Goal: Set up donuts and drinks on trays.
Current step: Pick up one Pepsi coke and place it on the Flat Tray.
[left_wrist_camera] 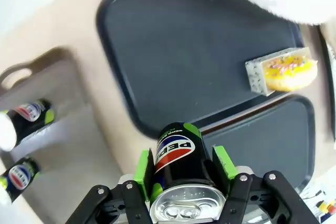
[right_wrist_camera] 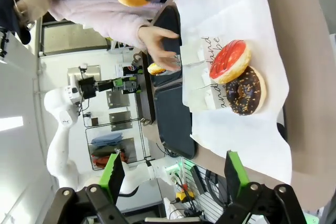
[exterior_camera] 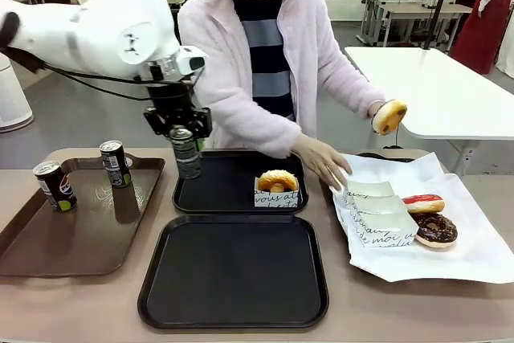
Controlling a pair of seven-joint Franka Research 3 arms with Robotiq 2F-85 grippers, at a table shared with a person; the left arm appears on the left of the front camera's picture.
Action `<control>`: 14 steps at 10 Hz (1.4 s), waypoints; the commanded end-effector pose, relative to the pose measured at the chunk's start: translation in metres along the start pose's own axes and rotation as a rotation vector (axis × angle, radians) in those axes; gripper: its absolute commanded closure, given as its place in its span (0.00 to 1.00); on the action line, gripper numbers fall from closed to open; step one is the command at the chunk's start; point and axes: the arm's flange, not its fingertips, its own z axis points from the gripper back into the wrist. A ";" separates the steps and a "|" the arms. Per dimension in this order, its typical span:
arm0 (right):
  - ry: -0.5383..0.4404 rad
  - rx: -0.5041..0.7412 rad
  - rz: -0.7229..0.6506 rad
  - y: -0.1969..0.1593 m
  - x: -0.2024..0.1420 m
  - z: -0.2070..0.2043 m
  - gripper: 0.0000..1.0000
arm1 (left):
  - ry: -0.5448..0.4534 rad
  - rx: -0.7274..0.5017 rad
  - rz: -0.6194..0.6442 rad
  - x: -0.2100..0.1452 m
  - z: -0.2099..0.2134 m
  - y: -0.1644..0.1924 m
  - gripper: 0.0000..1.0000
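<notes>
My left gripper (exterior_camera: 185, 140) is shut on a black drink can (exterior_camera: 187, 158) with a red-blue logo, held over the left rim of the far black tray (exterior_camera: 217, 194). The left wrist view shows the can (left_wrist_camera: 176, 156) between the green pads (left_wrist_camera: 142, 167). A glazed donut (exterior_camera: 277, 181) in a paper holder sits on that tray. The near black tray (exterior_camera: 233, 271) is bare. The person holds another glazed donut (exterior_camera: 389, 116) in the air. A red-iced donut (exterior_camera: 423, 203) and a chocolate donut (exterior_camera: 434, 229) lie on white paper. My right gripper (right_wrist_camera: 173, 174) hangs open off to the side of that paper.
A brown tray (exterior_camera: 80, 238) at the left carries two more cans (exterior_camera: 55, 185) (exterior_camera: 116, 164). Folded paper holders (exterior_camera: 376, 213) lie on the white paper (exterior_camera: 474, 247), with the person's other hand (exterior_camera: 323, 162) resting by them. A white table (exterior_camera: 434, 86) stands behind at the right.
</notes>
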 end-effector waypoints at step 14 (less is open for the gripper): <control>-0.004 0.017 0.008 -0.001 0.000 -0.001 0.00 | 0.258 -0.093 -0.170 -0.155 0.060 0.020 0.42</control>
